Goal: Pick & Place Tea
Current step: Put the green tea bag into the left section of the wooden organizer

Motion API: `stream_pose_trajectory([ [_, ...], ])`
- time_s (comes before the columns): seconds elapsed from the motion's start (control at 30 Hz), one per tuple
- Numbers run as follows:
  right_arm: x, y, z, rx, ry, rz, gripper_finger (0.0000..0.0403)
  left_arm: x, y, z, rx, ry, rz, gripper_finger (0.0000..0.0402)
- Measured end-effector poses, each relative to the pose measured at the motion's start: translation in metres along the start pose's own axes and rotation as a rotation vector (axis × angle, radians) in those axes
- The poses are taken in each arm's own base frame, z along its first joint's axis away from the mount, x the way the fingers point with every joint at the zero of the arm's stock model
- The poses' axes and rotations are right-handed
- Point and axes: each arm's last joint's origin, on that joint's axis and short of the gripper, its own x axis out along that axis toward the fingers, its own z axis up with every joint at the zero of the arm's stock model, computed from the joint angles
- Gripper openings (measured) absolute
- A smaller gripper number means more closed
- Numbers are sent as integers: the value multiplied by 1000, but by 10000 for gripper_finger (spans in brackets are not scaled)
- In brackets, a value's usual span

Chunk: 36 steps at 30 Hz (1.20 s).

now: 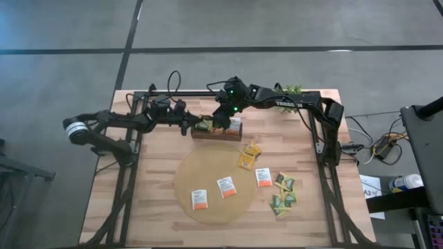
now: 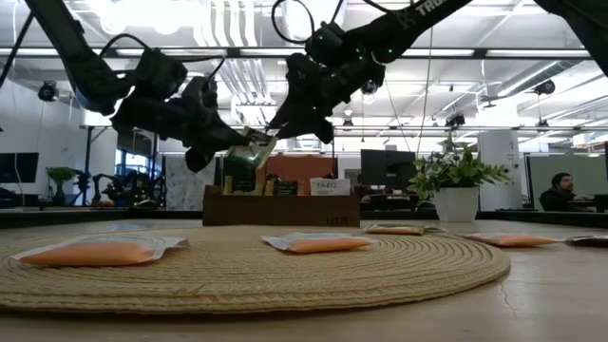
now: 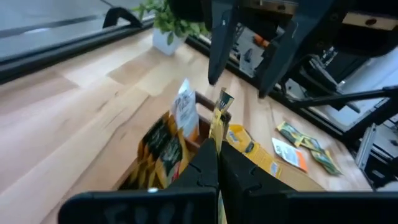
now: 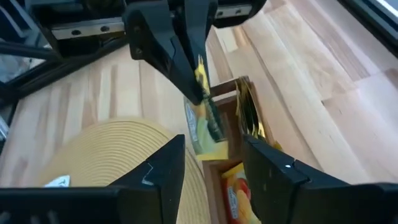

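My left gripper [image 3: 217, 160] reaches in from the table's left and is shut on a yellow-green tea sachet [image 4: 206, 115], over the left end of the dark brown tray [image 1: 217, 134]. My right gripper [image 4: 211, 167] hangs open just above that sachet and the tray, with a finger on either side and nothing touched. The tray holds several upright sachets [image 3: 163, 146]. White-and-orange sachets [image 1: 226, 187] lie flat on the round tan mat [image 1: 183, 181]. Yellow sachets [image 1: 248, 156] and green ones [image 1: 284, 197] lie on the wood right of the mat. My left gripper pinches the sachet's near end [image 3: 216, 134] between its two shut fingers. The fingers come almost level from the table's left. The sachet stands edge-on past the fingertips, tilted, its free end [image 2: 258, 144] clear above the tray.
A small green plant in a white pot [image 2: 454, 185] stands at the table's far right. The black frame rails [image 1: 325, 180] run along both sides of the table. Bare wood [image 1: 131, 207] lies left of the mat.
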Motion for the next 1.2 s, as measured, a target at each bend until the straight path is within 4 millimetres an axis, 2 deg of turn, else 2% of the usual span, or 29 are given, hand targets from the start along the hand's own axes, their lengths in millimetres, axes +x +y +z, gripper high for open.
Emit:
stream_pose_trajectory([
  [0.47, 1, 0, 0, -72, -5, 2, 145, -1, -1, 1, 28, 13, -44, 0],
  [1.2, 3, 1, -1, -91, -25, 4, 85, 0, -3, 8, 77, -37, -48, 0],
])
